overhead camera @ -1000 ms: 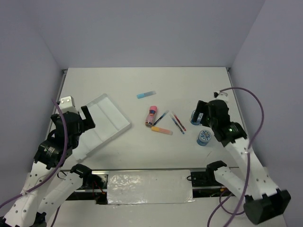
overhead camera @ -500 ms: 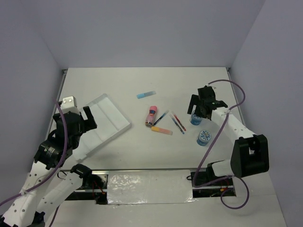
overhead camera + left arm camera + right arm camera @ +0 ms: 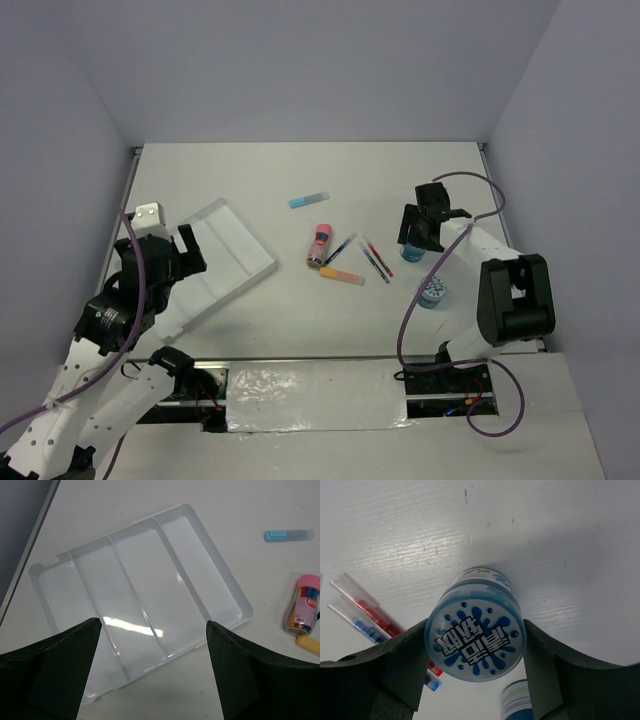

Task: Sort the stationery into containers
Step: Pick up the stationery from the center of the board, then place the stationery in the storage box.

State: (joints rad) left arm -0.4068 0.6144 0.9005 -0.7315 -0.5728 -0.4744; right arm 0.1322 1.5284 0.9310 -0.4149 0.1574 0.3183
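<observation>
My right gripper (image 3: 415,240) is shut on a round blue roll (image 3: 475,640) with a white-patterned top; both fingers press its sides, just right of the red and blue pens (image 3: 365,610). The second blue roll (image 3: 433,291) stands nearer the front and also shows in the right wrist view (image 3: 517,700). The translucent white tray (image 3: 230,255) lies at the left. My left gripper (image 3: 151,625) is open and empty above the tray's near edge (image 3: 165,662). A pink cylinder (image 3: 320,245), an orange bar (image 3: 342,275) and a light-blue bar (image 3: 308,200) lie mid-table.
Grey walls close in the table at the back and both sides. A thin pen (image 3: 340,250) lies beside the pink cylinder. The pink cylinder (image 3: 304,605) and light-blue bar (image 3: 287,535) lie right of the tray in the left wrist view.
My right arm has changed pose, its forearm swinging from the near right toward the back, and the gripper has settled round the blue roll by the pens. My left arm has barely moved.
</observation>
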